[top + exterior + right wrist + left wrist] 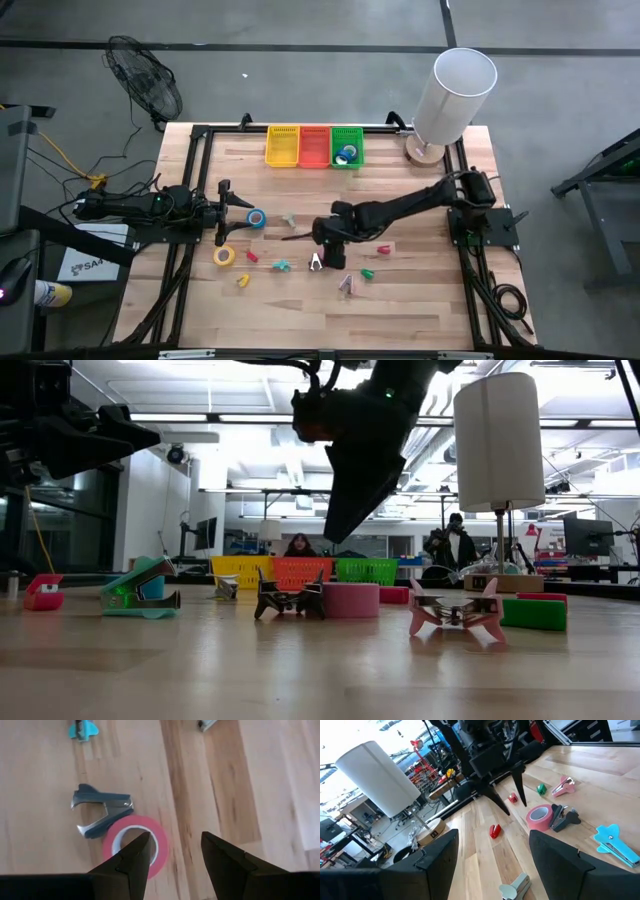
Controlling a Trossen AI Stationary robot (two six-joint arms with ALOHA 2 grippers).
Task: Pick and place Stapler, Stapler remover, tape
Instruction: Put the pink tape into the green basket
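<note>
Closest in the low view, a pink staple remover (457,614) sits on the wooden table (300,670), with a green block (533,612) just beside it. A dark staple remover (290,600) sits a bit farther back, touching the pink tape roll (350,600). A teal stapler (140,592) and a small red stapler (43,591) sit off to the side. The right end effector (172,851) hangs just above the pink tape roll (134,845); its two dark fingers are partly spread and hold nothing, with one finger over the roll's hole. In the view from above, the left end effector (243,205) waits over the table's left side, fingers spread and holding nothing, right next to a blue tape roll (257,219). A yellow tape roll (224,256) lies near it. At the far edge stand a yellow basket (282,146), a red basket (314,146) and a green basket (347,146). Two more tape rolls (347,154), blue and maybe purple, lie in the green one. A white lamp (450,95) stands at the far right corner. People sit in the room far behind.
</note>
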